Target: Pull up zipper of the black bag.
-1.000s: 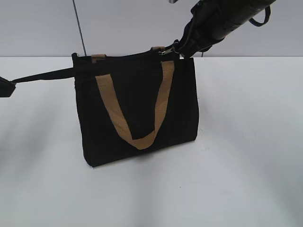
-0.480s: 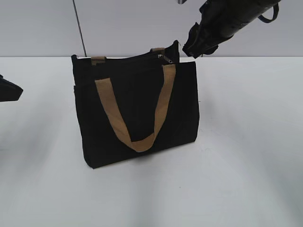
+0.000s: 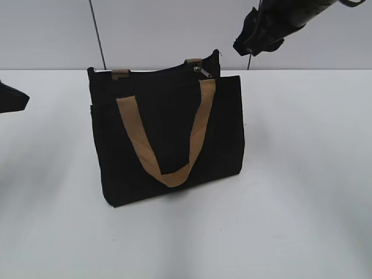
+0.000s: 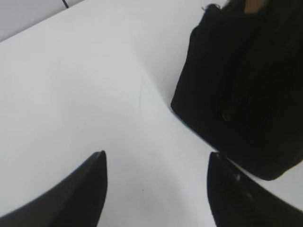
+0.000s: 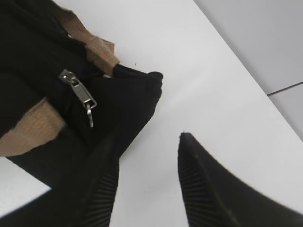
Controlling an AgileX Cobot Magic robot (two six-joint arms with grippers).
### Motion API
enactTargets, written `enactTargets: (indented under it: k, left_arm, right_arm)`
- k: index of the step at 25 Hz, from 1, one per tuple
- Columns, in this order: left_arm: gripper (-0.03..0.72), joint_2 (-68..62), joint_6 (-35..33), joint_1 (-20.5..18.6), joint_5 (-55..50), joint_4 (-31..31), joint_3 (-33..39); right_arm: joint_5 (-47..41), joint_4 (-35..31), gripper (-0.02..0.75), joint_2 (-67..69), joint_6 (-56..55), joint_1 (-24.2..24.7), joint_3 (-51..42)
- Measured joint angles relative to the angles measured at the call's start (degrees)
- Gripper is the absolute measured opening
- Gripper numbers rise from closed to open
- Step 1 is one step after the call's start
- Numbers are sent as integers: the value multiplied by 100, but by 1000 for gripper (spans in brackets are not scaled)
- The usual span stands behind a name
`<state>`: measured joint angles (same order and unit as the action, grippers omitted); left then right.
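The black bag [image 3: 168, 133] stands upright on the white table, with a tan handle [image 3: 168, 168] hanging down its front. The zipper's silver pull tab [image 3: 203, 71] rests at the right end of the bag's top edge; it also shows in the right wrist view [image 5: 80, 94]. My right gripper [image 3: 253, 43] is open and empty, up in the air to the right of the bag's top corner [image 5: 147, 142]. My left gripper [image 3: 14, 99] is open and empty at the far left, apart from the bag [image 4: 156, 165]. The bag's left side shows in the left wrist view [image 4: 246, 94].
The white table [image 3: 302, 174] stretches around the bag. A grey wall [image 3: 163, 29] with a thin dark cable [image 3: 97, 35] stands behind it.
My right gripper has let go of the zipper pull tab and risen up and to the right. My left gripper has let go of the bag's left strap.
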<state>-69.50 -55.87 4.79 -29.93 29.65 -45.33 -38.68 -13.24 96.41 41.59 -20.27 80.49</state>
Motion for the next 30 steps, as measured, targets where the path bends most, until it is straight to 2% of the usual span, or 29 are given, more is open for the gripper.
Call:
enactTargets:
  k: [4,7,13,16,19,22,26,28,30]
  left_arm:
    - [496,0,0,0,286,10,0]
    - [492,0,0,0,374,-11,-66]
    - [439,0,48,0,353,-737,-327]
    - [424,0,605,-3,187,-985,-516]
    - [419,-7,1443,-64,-167,-1309,-776]
    - [418,-78,2284,-195,-647,-1770,-1111]
    - [418,-201,3378,-318,-1373,-2259,-1623]
    - [418,-289,3780,-336,-1863,-2424,-1900]
    - [418,-396,4038,-336,-2282,-2483,-2135]
  right_arm:
    - [-236,179,329,-273,0,0,0]
    - [-394,592,329,-459,0,0,0]
    - [-672,2055,329,-759,-97,0,0]
    - [-905,2860,329,-869,-769,2,0]
    - [-1138,3417,329,-969,-1890,111,0]
    - [-1454,3564,329,-1059,-3121,390,0]
    - [-1981,3498,329,-1149,-3870,829,0]
    - [-2178,3245,329,-1201,-3958,1035,6]
    - [-2319,2681,329,-1258,-3924,1228,6]
